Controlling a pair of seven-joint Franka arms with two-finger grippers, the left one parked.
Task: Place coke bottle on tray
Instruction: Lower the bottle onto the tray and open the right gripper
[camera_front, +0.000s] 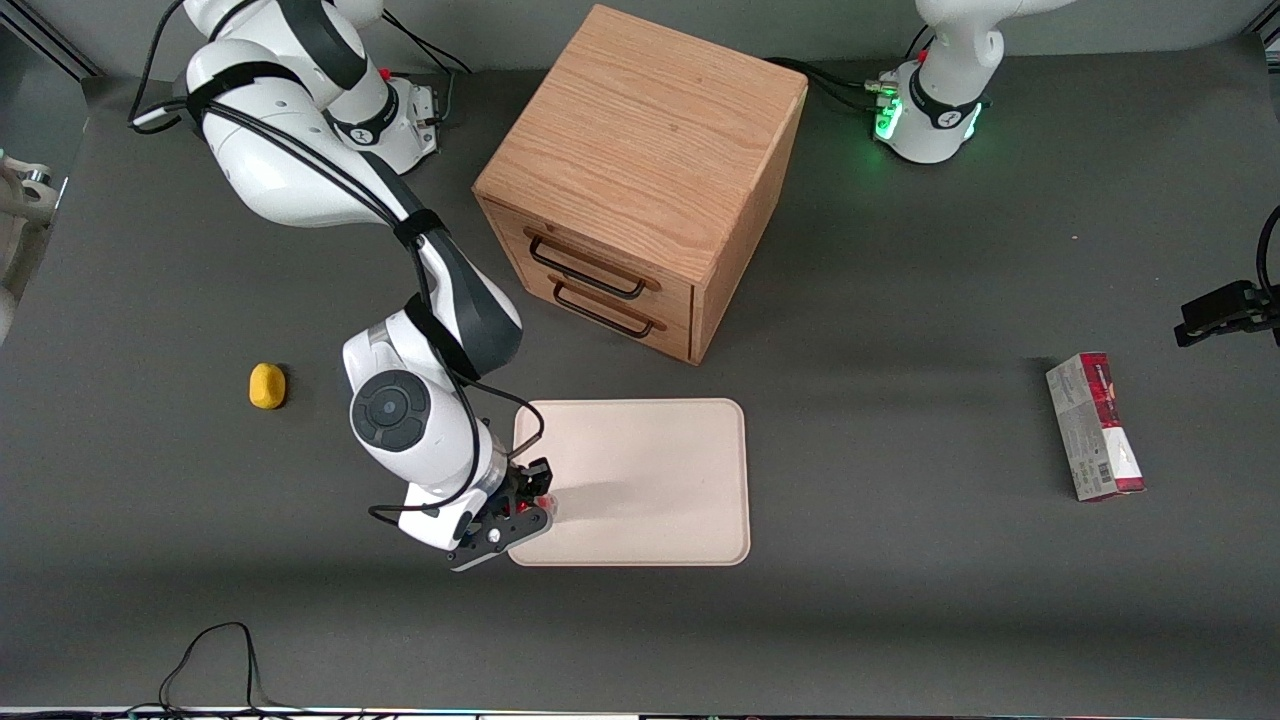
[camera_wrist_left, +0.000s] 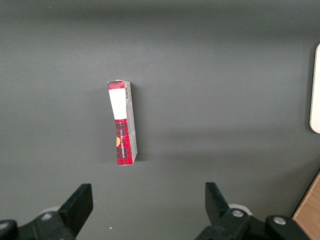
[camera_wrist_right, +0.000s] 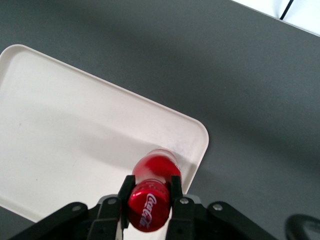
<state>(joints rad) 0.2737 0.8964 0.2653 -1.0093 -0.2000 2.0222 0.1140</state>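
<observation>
Your tool (camera_wrist_right: 149, 200) is narrowed onto the coke bottle (camera_wrist_right: 152, 187), one finger (camera_wrist_right: 175, 192) pressed against each side of its red cap with the white Coca-Cola script. The bottle stands upright with its base over the cream tray (camera_front: 650, 470), close to the corner at about 7 o'clock of the tray in the front view. The tray lies flat on the dark worktop (camera_front: 900, 600), at 6 o'clock from the wooden drawer cabinet (camera_front: 640, 180).
</observation>
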